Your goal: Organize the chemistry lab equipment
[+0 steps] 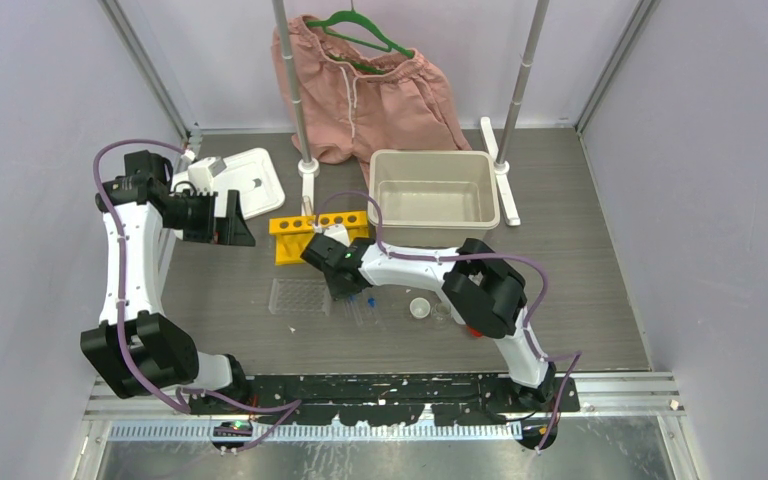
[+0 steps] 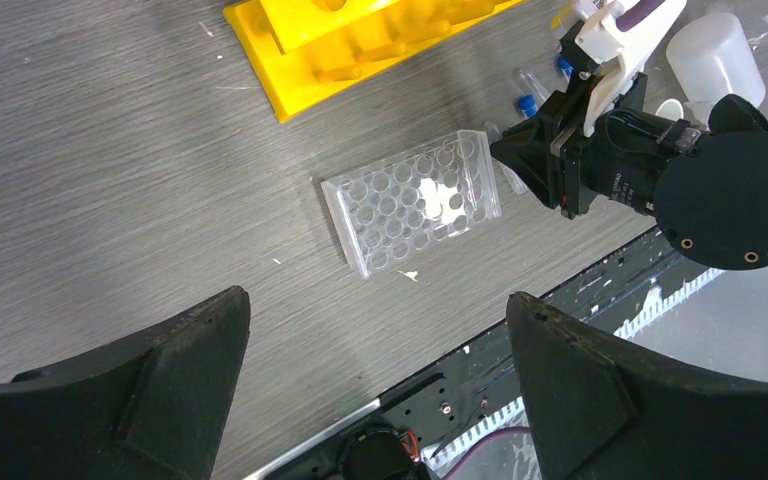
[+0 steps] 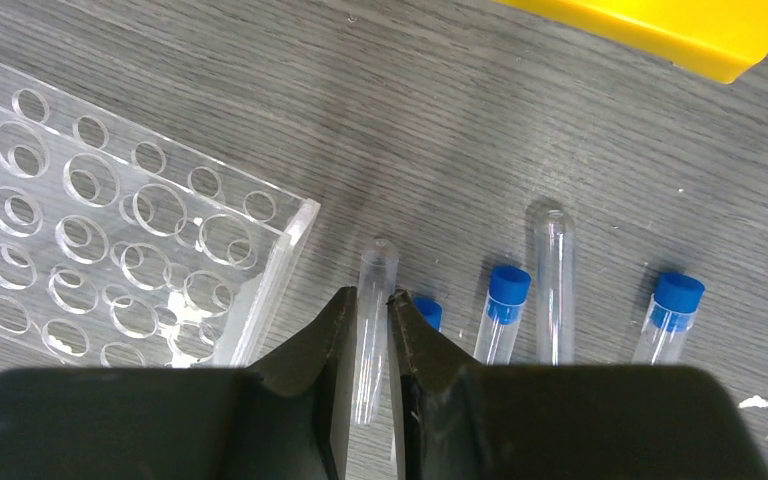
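My right gripper (image 3: 368,310) is shut on a small clear tube (image 3: 373,280) just right of the clear plastic grid rack (image 3: 120,250), low over the table. The tube's rounded end points away and its cap end is hidden. Blue-capped tubes (image 3: 505,300) lie side by side to its right. The yellow holed tube rack (image 1: 318,232) stands behind them. My left gripper (image 2: 375,298) is open and empty, held high at the left, looking down on the grid rack (image 2: 415,200). A small white dish (image 1: 419,307) and a tiny beaker (image 1: 442,312) sit by the right arm. A white bottle (image 2: 715,60) shows behind it.
A beige bin (image 1: 433,187) stands at the back centre and a white lid (image 1: 250,180) at the back left. Pink shorts (image 1: 360,80) hang on a green hanger between two poles (image 1: 295,90). The black base rail (image 1: 380,392) runs along the near edge.
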